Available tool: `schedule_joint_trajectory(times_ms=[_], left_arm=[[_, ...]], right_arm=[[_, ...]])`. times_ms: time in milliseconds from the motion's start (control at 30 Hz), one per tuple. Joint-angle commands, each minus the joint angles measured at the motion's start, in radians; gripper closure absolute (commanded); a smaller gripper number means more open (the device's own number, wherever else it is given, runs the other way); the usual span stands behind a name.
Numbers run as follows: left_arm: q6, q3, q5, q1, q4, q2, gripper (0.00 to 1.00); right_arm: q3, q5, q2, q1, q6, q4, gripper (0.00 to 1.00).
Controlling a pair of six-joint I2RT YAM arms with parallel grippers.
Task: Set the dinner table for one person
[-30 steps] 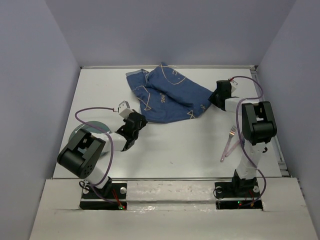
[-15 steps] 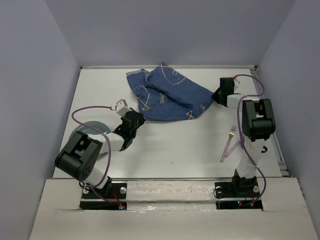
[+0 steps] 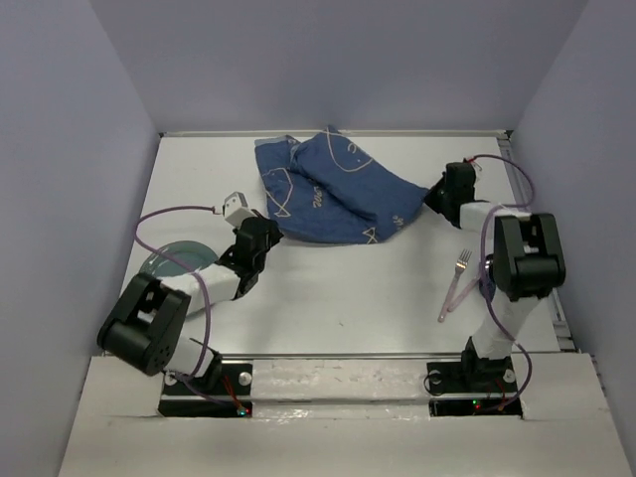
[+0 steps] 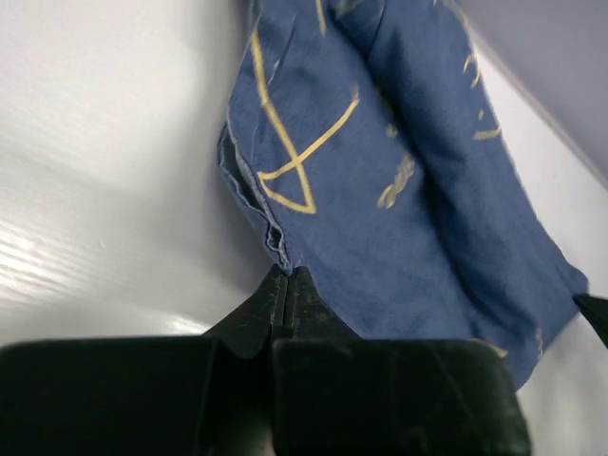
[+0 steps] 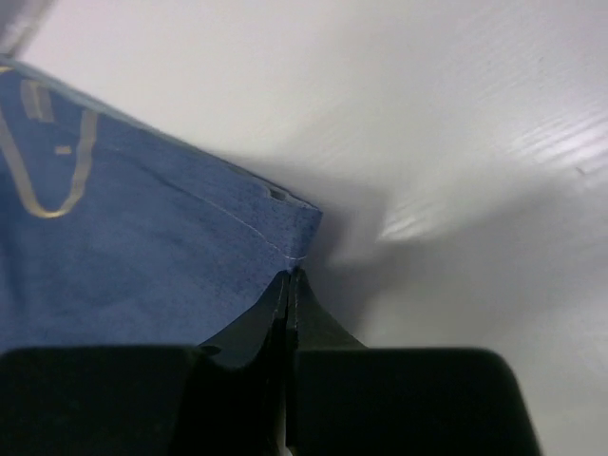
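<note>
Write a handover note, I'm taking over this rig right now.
Left hand: shut, pinching the near-left hem of the dark blue fish-patterned cloth.
Right hand: shut on that cloth's right corner.
Cloth: bunched at the far middle of the white rectangular tabletop, not spread.
Grey round plate: near left, beside the left arm.
Pink-handled fork: near right, by the right arm.
Done: both cloth grips.
Left: spread it, then likely plate and fork on it.

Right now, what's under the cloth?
Only white table shows around the cloth's edges. Its bunched folds cover the rest, so anything beneath is hidden. The left claw and right claw are shut on its edges.
</note>
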Motion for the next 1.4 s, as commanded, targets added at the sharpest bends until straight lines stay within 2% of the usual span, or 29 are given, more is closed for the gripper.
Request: schedule_joint_trajectory(times_ms=[0,167,267,533,800,867,933,967,1033,1200,1233,1333,1367], left_arm=[[0.132,0.146,-0.104,0.017,-0.042,-0.266,1.00],[0.217,0.266,-0.165,0.028,-0.172,-0.475,1.00],[0.246,0.335,-0.182,0.031,-0.236,-0.587,1.00],[0.286,0.489,-0.168,0.033,-0.365,-0.714,1.00],[0.306,0.510,-0.148,0.042,-0.412,-0.618,1.00],[0.303,0.521,-0.112,0.086,-0.410,-0.566,1.00],[0.266,0.535,-0.002,0.143,-0.405,-0.500,1.00],[0.249,0.545,0.108,0.212,-0.405,-0.469,1.00],[0.203,0.581,0.178,0.269,-0.413,-0.406,1.00],[0.159,0.853,0.411,0.439,-0.490,-0.176,1.00],[0.165,0.986,0.453,0.450,-0.549,-0.097,1.00],[0.194,1.222,0.553,0.461,-0.649,0.014,1.00],[0.195,1.245,0.569,0.461,-0.666,0.020,1.00]], right_arm=[[-0.073,0.041,-0.369,-0.003,-0.072,0.110,1.00],[-0.076,0.090,-0.740,-0.003,-0.148,-0.028,1.00],[-0.027,0.084,-0.889,-0.003,-0.177,-0.129,1.00],[0.132,-0.007,-1.057,-0.003,-0.199,-0.320,1.00],[0.148,-0.047,-0.931,-0.003,-0.202,-0.328,1.00],[0.138,-0.053,-0.901,-0.003,-0.201,-0.297,1.00],[0.151,-0.051,-0.847,-0.003,-0.198,-0.280,1.00],[0.163,-0.051,-0.824,-0.003,-0.199,-0.271,1.00],[0.192,-0.053,-0.753,-0.003,-0.201,-0.257,1.00],[0.383,-0.057,-0.625,-0.003,-0.205,-0.260,1.00],[0.464,-0.060,-0.589,-0.003,-0.208,-0.281,1.00],[0.565,-0.065,-0.560,-0.003,-0.213,-0.320,1.00],[0.580,-0.065,-0.563,-0.003,-0.213,-0.329,1.00]])
